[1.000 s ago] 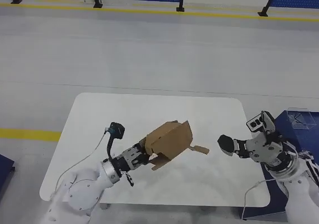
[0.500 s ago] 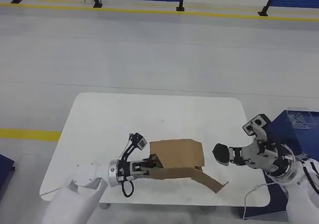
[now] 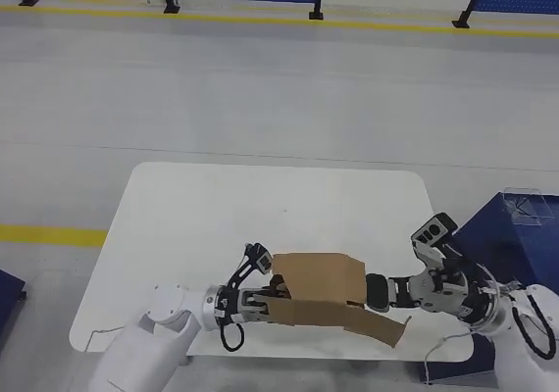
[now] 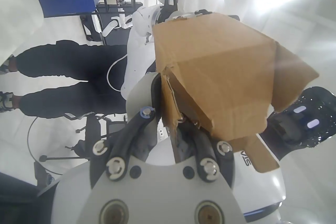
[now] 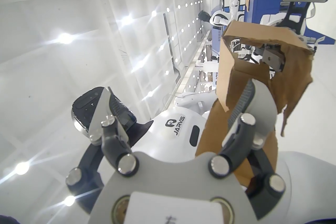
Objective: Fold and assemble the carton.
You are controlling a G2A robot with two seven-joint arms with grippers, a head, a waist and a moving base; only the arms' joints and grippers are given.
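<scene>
The brown carton (image 3: 314, 282) is held well above the white table (image 3: 260, 206) near its front edge, partly unfolded, with a long flap (image 3: 382, 326) trailing toward the front right. My left gripper (image 3: 266, 294) is shut on the carton's torn left edge (image 4: 170, 101), its fingers (image 4: 199, 135) reaching inside. The right gripper (image 3: 378, 292) is open at the carton's right end. In the right wrist view one finger (image 5: 252, 101) rests against a carton flap (image 5: 288, 83) and the other finger (image 5: 105, 109) stands wide of it.
A blue bin (image 3: 544, 240) with a clear plastic box (image 3: 525, 204) on it stands just past the table's right edge. The table's back half and left side are bare white surface.
The carton has swung down from a tilted pose to be held level near the table's front edge, its long flap dropping out. The right gripper has moved left up to the carton's right end.
</scene>
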